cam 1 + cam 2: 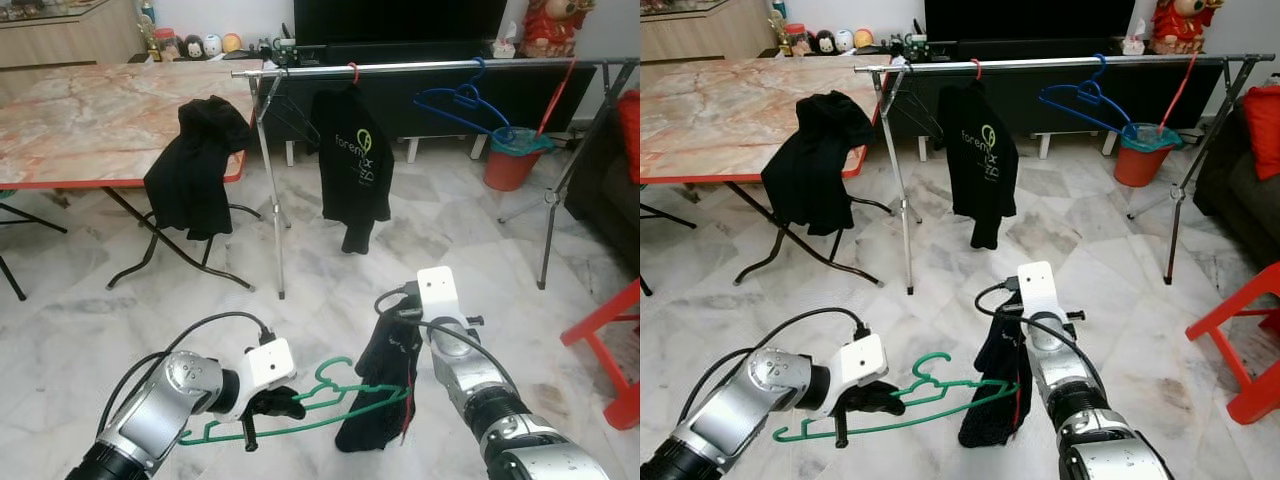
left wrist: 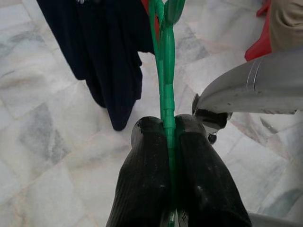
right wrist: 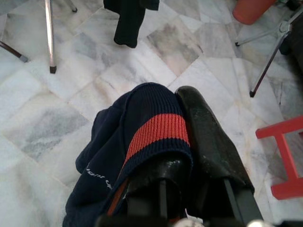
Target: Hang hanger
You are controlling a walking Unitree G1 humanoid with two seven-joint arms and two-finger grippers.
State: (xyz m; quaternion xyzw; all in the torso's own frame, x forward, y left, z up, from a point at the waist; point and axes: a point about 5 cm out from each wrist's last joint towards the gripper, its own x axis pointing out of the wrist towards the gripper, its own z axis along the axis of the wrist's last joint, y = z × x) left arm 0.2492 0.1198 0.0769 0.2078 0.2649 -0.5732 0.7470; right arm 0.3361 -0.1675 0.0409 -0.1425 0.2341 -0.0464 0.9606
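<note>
Hanger (image 1: 330, 400) thin, light, slippery | left gripper (image 2: 169, 142) pinched its bar | right gripper (image 3: 182, 137) clamped soft garment (image 1: 385, 385) | hold near hook

Hanger (image 1: 330, 400) between left hand (image 1: 268, 405) and right hand (image 1: 430, 306); garment (image 1: 385, 385) hanging beside right hand. Rail (image 1: 420, 68) well ahead of both; surface (image 1: 100, 120) ahead-left.

Both arms are silver, segmented metal with black ribbed joint collars, each carrying a white boxlike wrist housing. Black cables loop from each housing back along the forearm. The left gripper (image 1: 268, 412) and right gripper (image 3: 189, 137) each end in two long, matte black fingers.
</note>
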